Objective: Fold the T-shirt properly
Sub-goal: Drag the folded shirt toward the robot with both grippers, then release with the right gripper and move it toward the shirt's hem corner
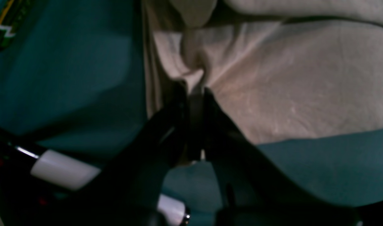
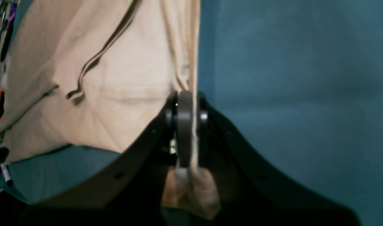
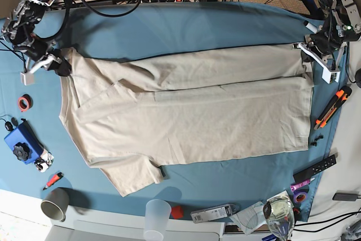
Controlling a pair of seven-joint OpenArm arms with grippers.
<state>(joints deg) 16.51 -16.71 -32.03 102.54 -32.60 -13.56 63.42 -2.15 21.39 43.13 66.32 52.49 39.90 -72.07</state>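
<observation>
The T-shirt lies spread across the blue-covered worktop, its far long edge already turned in towards the middle, the near sleeve still sticking out at the lower left of the base view. Both arms are pinching that far edge at opposite ends, so the step in hand appears to be pulling the folded side straight and taut. To do it well, the two arms should pull together, keep the cloth taut between them without stretching it, and lay the edge down parallel to the near hem so no crease bunches at the centre. The right gripper has its fingers closed tight on a gathered edge of cloth, a tuft of which pokes out behind the pads. The left gripper is likewise closed, a thin pleat of fabric drawn in between its fingers; the picture is dim and blurred, so how deep the bite goes is hard to judge. In both wrist views the shirt's body spreads away from the fingertips over the worktop.
</observation>
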